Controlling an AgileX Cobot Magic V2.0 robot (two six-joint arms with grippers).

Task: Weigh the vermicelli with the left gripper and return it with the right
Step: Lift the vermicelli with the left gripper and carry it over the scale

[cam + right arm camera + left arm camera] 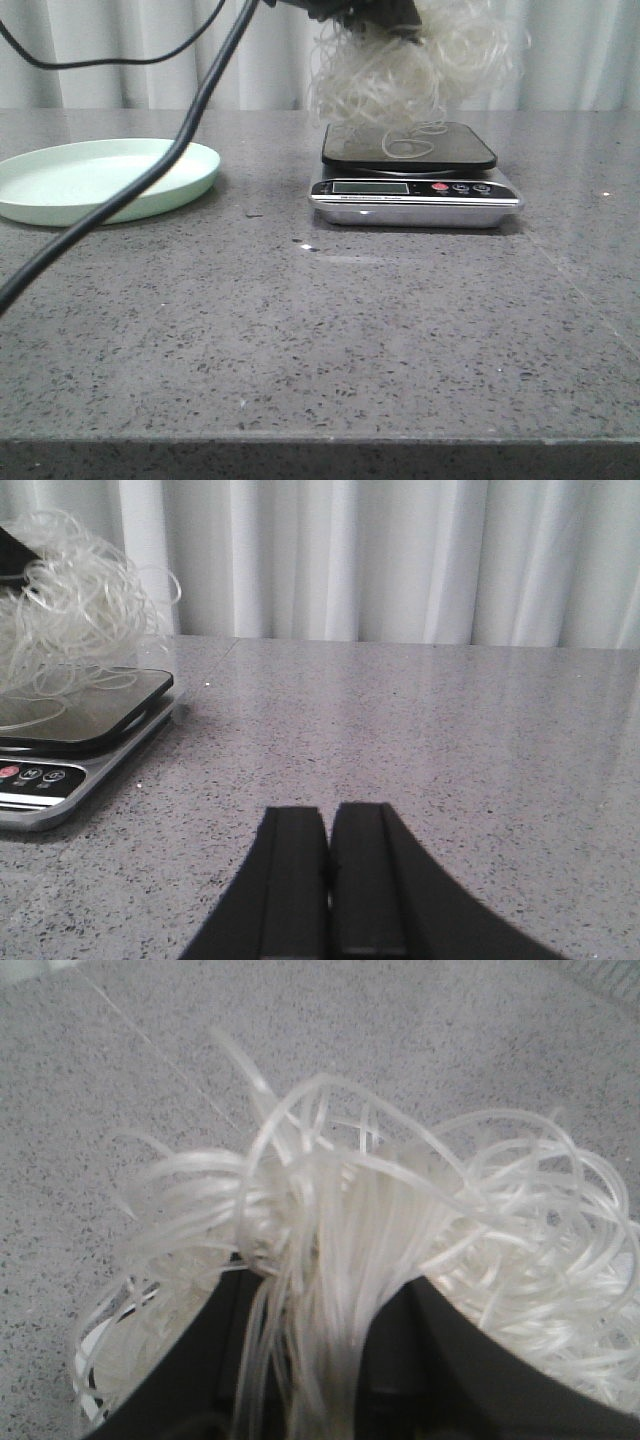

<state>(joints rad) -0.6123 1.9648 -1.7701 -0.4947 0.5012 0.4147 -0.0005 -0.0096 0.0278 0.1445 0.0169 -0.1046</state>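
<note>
The vermicelli, a fluffy nest of whitish translucent strands, hangs over the scale, its lowest loops touching the dark platform. My left gripper is at the top of the front view, shut on the vermicelli; strands run between its black fingers. My right gripper is shut and empty, low over the table to the right of the scale; it is out of the front view. The vermicelli also shows in the right wrist view. The pale green plate is empty at the left.
A black cable crosses in front of the plate in the front view. Grey speckled table with its front edge near the bottom. White curtain behind the table.
</note>
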